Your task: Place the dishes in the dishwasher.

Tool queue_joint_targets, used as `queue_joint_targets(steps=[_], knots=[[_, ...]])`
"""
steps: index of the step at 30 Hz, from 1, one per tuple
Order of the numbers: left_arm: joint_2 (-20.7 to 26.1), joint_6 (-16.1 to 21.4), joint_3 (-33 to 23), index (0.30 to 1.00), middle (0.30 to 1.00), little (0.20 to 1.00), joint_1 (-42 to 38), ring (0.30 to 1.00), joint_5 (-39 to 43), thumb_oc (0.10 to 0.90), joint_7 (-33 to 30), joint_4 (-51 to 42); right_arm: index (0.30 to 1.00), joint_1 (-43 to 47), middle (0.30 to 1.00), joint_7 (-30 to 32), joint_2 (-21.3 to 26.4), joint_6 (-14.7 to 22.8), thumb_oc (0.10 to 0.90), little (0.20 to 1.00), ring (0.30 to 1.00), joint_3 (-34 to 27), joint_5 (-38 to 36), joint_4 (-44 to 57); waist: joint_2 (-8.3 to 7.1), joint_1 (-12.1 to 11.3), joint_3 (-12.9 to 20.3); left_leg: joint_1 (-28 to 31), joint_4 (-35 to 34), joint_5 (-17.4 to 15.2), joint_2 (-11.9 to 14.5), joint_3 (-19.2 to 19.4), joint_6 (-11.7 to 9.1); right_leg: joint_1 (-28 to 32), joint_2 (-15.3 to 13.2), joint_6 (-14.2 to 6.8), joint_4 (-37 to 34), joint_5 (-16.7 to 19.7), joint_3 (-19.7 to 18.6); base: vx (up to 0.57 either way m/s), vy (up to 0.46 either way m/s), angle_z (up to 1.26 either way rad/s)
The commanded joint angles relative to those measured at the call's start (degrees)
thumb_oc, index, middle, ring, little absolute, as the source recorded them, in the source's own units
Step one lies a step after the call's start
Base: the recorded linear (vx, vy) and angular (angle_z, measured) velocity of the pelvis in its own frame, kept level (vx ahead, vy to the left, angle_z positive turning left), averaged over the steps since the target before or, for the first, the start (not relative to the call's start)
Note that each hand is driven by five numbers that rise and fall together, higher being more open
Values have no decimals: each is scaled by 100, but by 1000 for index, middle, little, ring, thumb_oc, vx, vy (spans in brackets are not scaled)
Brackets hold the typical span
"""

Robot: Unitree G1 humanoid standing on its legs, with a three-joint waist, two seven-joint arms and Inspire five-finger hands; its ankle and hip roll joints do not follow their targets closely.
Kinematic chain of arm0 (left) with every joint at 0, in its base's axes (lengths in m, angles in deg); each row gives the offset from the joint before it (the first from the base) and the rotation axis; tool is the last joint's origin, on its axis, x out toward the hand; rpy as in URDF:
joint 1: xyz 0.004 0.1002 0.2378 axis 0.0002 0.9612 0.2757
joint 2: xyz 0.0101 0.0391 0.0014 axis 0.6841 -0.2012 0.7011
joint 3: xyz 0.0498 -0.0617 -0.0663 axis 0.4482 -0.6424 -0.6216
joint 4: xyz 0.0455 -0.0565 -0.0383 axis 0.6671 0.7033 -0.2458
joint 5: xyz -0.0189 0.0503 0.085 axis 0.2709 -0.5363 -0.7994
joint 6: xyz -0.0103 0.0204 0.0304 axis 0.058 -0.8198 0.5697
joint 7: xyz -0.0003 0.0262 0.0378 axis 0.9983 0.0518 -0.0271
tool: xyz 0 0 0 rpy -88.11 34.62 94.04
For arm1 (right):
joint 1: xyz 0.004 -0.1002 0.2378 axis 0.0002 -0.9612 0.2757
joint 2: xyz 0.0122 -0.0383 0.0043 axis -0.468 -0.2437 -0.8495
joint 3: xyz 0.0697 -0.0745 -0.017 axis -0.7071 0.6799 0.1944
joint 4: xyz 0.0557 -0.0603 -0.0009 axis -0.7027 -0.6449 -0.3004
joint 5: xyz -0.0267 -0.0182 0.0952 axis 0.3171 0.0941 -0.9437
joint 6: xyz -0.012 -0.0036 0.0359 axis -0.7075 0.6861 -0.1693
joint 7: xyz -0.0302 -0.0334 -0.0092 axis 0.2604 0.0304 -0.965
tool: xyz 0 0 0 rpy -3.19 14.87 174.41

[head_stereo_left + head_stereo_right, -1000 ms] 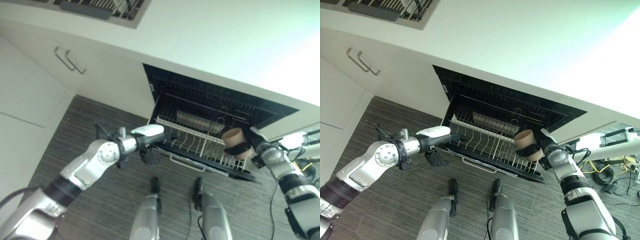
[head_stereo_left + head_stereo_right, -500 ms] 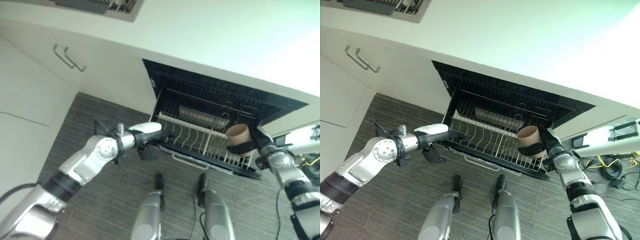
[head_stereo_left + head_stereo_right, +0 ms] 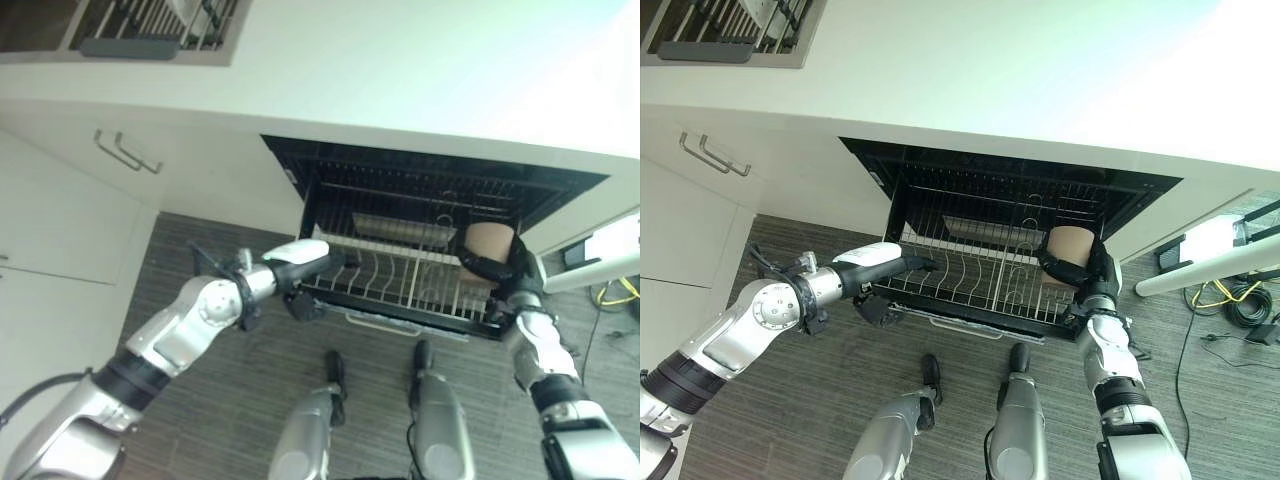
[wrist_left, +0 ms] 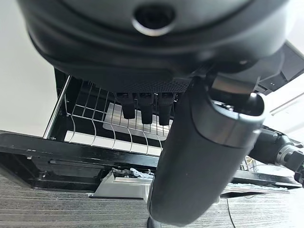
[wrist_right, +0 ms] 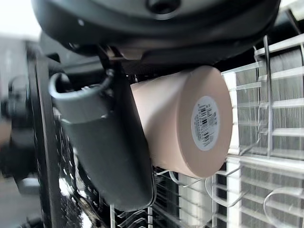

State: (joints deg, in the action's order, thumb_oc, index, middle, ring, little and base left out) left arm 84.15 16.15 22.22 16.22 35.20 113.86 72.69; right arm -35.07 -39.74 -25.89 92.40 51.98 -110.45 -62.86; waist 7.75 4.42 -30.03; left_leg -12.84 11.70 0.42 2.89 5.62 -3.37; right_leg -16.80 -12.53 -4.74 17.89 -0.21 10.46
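The dishwasher [image 3: 430,180] stands open under the counter with its white wire rack [image 3: 970,290] pulled out. My right hand [image 3: 1095,272] is shut on a beige cup [image 3: 487,243], held on its side over the rack's right end. In the right wrist view the cup [image 5: 190,123] shows a barcode sticker on its base, my thumb [image 5: 104,142] lies along its side, and rack tines are just past it. My left hand [image 3: 300,265], with a white cover on its back, reaches to the rack's left front corner. Its fingers [image 4: 145,107] are straight, their tips at the rack's rim wire.
The white countertop [image 3: 400,60] overhangs the dishwasher, with a dish drainer [image 3: 150,20] at its far left. A cabinet door with two handles [image 3: 125,150] is left of the opening. A white bar [image 3: 1200,270] and loose cables [image 3: 1240,300] lie on the floor at the right.
The camera has shifted. My right hand has carried the cup from beside the rack's right corner inward, over the rack's right end. My left hand has stayed at the rack's left corner.
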Motion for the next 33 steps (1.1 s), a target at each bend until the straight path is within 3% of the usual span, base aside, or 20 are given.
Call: queue_joint_targets(steps=[1, 2, 3, 4, 5, 8, 14, 18, 19, 20, 21, 22, 25, 27, 32, 33], knots=[[-5, 176, -326, 900, 900, 900, -162, 900, 89, 800, -377, -515, 900, -436, 900, 424, 306, -250, 800, 900, 900, 135, 1354, -241, 37, -98, 250, -175, 549, -767, 150, 298, 15, 132, -133, -547, -70, -291, -137, 0, 0, 0], [-24, 182, -333, 900, 900, 900, -157, 900, 71, 800, -372, -521, 900, -421, 900, 489, 343, -273, 800, 900, 900, 199, 1383, -241, 45, -100, 242, -181, 549, -764, 152, 307, 16, 123, -144, -546, -70, -285, -138, 0, 0, 0], [-32, 195, -348, 900, 900, 900, -118, 900, 37, 800, -366, -541, 900, -417, 900, 991, 417, 57, 800, 900, 900, 293, 1895, -189, 53, -111, 232, -176, 549, -758, 157, 300, 18, 127, -144, -548, -70, -281, -127, 0, 0, 0], [-12, 193, -354, 900, 900, 900, -83, 900, 38, 800, -387, -561, 900, -435, 900, 1124, 474, 134, 800, 900, 900, 347, 2115, -103, 50, -104, 231, -175, 549, -761, 159, 290, 19, 131, -138, -548, -70, -285, -121, 0, 0, 0], [-5, 219, -406, 900, 900, 900, -30, 900, 32, 800, -411, -562, 900, -461, 900, 1310, 618, 124, 800, 900, 900, 415, 2541, 153, 44, -78, 230, -199, 549, -766, 148, 301, 27, 98, -141, -544, -70, -278, -127, 0, 0, 0], [-18, 271, -434, 900, 900, 900, 49, 900, 7, 800, -449, -543, 900, -498, 900, 1682, 706, -108, 800, 900, 900, 498, 2878, 387, 54, -54, 230, -203, 549, -778, 146, 306, 29, 89, -130, -547, -70, -294, -124, -2, 11, 0], [-53, 231, -535, 900, 900, 900, 135, 900, 8, 800, -441, -588, 900, -678, 900, 2062, 655, -224, 800, 900, 900, 298, 2368, 293, 46, 12, 252, -170, 549, -793, 170, 379, 31, 84, -124, -543, -70, -306, -132, 0, 0, 0], [-66, 183, -542, 900, 900, 900, 112, 900, 9, 800, -390, -609, 900, -757, 900, 1924, 527, -233, 800, 900, 900, 196, 1945, 317, 49, 30, 255, -155, 549, -798, 172, 384, 34, 86, -114, -539, -70, -308, -154, 0, 0, 0], [-82, 186, -554, 900, 900, 900, 111, 900, 5, 800, -369, -607, 900, -777, 900, 1781, 451, -149, 800, 900, 900, 190, 1602, 324, 55, 30, 256, -153, 549, -796, 171, 388, 33, 81, -118, -538, -70, -305, -160, 0, 0, 0], [-90, 180, -547, 900, 900, 900, 112, 900, -4, 800, -373, -615, 900, -779, 900, 1277, 311, -138, 800, 900, 900, 175, 664, 325, 58, 28, 252, -146, 549, -799, 170, 380, 31, 87, -113, -537, -70, -313, -171, 0, 0, 0], [-84, 179, -542, 900, 900, 900, 109, 900, -1, 800, -376, -614, 900, -776, 900, 1230, 306, -154, 800, 900, 900, 177, 599, 323, 53, 25, 253, -144, 549, -801, 169, 380, 30, 88, -113, -537, -70, -316, -173, 0, 0, 0], [-78, 147, -510, 900, 900, 900, 75, 900, 13, 800, -393, -617, 900, -794, 900, 996, 138, -259, 800, 900, 900, 122, 74, 259, 52, 30, 252, -140, 549, -799, 175, 398, 27, 85, -125, -534, -70, -309, -183, 0, 0, 0], [-39, 90, -458, 900, 900, 900, -18, 900, 79, 800, -360, -629, 900, -815, 900, 986, -38, -170, 800, 900, 900, 145, 455, 139, 59, 18, 265, -147, 549, -803, 181, 407, 31, 79, -132, -537, -70, -305, -167, 0, 0, 0], [-50, 79, -419, 900, 900, 900, -48, 900, 86, 800, -360, -623, 900, -747, 900, 1080, -49, -309, 800, 900, 900, 263, 965, 196, 75, 1, 266, -143, 549, -800, 171, 405, 31, 88, -133, -534, -70, -307, -169, 0, 0, 0], [-90, 89, -462, 900, 900, 900, 55, 900, 24, 800, -352, -632, 900, -721, 900, 1322, 7, -496, 800, 900, 900, 436, 1358, 540, 74, -7, 285, -135, 549, -796, 160, 399, 36, 93, -132, -527, -70, -310, -172, 7, 5, 0], [-114, 81, -503, 900, 900, 900, 122, 900, -1, 800, -339, -655, 900, -758, 900, 1595, 11, -523, 800, 900, 900, 476, 1576, 680, 84, 1, 300, -124, 549, -799, 155, 401, 36, 99, -129, -524, -70, -318, -179, 33, 33, -1]])
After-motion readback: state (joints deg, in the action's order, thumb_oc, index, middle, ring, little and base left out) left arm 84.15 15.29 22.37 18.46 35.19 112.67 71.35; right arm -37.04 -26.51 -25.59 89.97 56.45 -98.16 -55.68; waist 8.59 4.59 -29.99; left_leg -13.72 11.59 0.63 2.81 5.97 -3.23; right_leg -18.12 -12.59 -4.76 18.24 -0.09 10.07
